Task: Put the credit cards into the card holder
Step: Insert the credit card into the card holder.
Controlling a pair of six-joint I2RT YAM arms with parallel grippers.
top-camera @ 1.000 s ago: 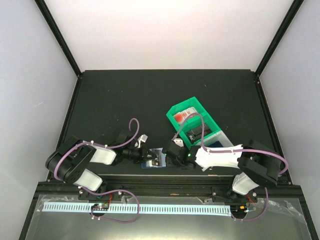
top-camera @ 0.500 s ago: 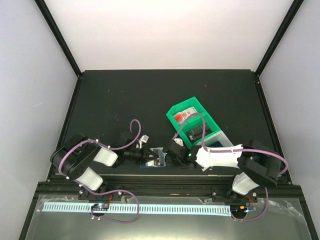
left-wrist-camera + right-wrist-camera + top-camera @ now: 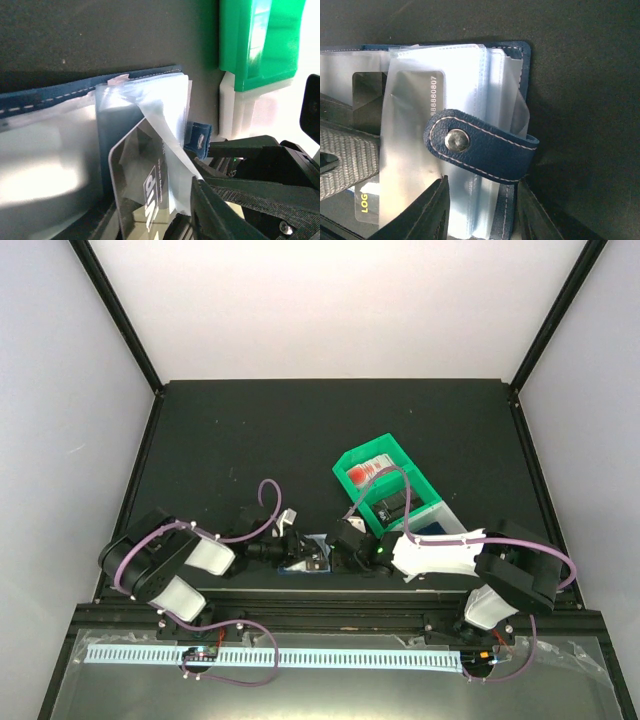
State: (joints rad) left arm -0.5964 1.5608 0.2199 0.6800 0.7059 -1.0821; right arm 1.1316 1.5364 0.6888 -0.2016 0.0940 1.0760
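Observation:
The navy card holder point(image 3: 312, 556) lies open near the table's front edge, between my two grippers. In the right wrist view its clear sleeves point(image 3: 470, 75) and snap strap point(image 3: 480, 145) show. My left gripper point(image 3: 292, 552) is opening around a credit card point(image 3: 142, 185), which looks grey and glossy here. The card's far end sits in the mouth of a clear sleeve point(image 3: 160, 120). The card's printed numbers show through the plastic point(image 3: 434, 95). My right gripper point(image 3: 482, 215) straddles the holder's sleeve stack and cover edge from the right.
A green bin point(image 3: 385, 480) with red-and-white items and a black item stands just behind the right gripper. A white bin point(image 3: 430, 523) adjoins it. Both bins show close at the right of the left wrist view point(image 3: 260, 45). The table's front rail is right below the holder.
My left gripper has begun to open around the card. The right arm and the holder have stayed in place.

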